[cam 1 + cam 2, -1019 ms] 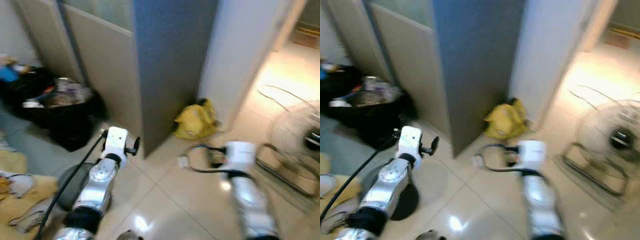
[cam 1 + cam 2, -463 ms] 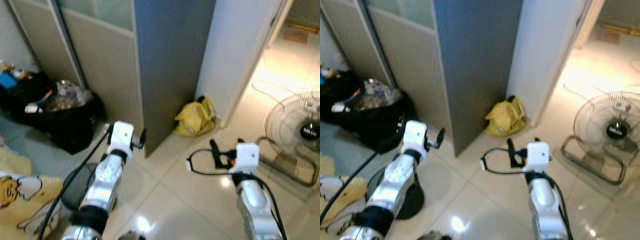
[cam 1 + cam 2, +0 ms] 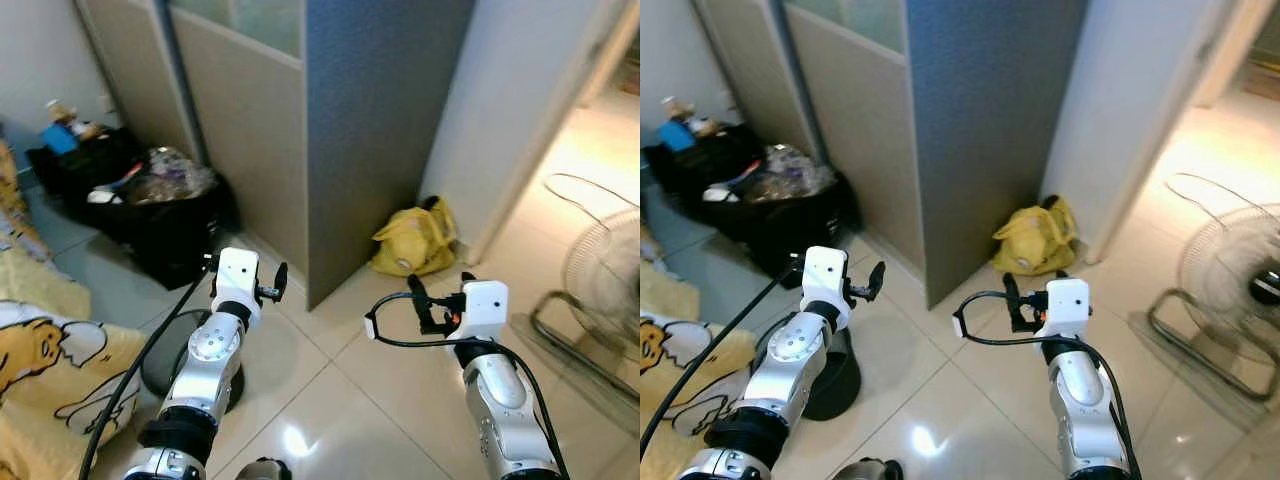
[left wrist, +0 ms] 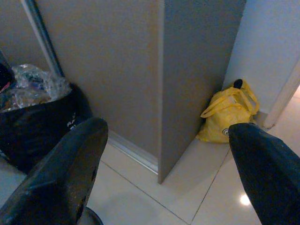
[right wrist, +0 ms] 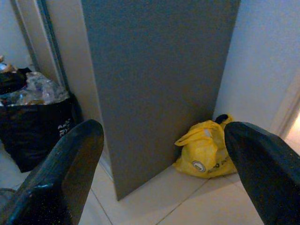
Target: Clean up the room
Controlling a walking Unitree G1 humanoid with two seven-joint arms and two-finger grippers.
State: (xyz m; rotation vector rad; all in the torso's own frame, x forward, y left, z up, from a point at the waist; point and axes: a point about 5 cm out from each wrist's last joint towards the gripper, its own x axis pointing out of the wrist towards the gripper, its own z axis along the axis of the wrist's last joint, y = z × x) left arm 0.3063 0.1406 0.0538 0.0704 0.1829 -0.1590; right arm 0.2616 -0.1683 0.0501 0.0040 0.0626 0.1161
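While both arms are raised in front of the body and nothing is carried, the clean-up looks barely begun.

Landmark: grey partition panel (image 3: pixel 385 130), standing on pale tile floor (image 3: pixel 330 400).

- Yellow bag (image 3: pixel 413 240) slumped on the floor in the corner between the panel's foot and the white wall (image 3: pixel 520 110). Likely the nearest thing to pick up. Not yet touched.
- Black bin bag (image 3: pixel 165 215) on the other side of the panel, against the sliding door (image 3: pixel 235 120); its mouth is open and stuffed with clear plastic and scraps. Beyond it, further from the panel, a dark heap with a blue item and small bottles on top.
- Left gripper (image 4: pixel 164 173): fingers spread wide, empty, aimed at the panel's foot.
- Right gripper (image 5: pixel 159 168): fingers likewise spread, empty, facing the panel with the yellow bag ahead.
- Floor fan (image 3: pixel 1240 290) well clear of the panel, toward the bright doorway; a loose cord lies on the tiles behind it.
- Yellow cartoon-print cloth (image 3: pixel 45 360) on the bin-bag side, nearest the robot.

Judgement: all pickup remains; approach to the yellow bag comes first.

Hard to read: fan and cloth are cut by the picture edges. Bin-bag contents too jumbled to name. The logo on the yellow bag is illegible. A dark round base by the left arm is partly hidden by it.
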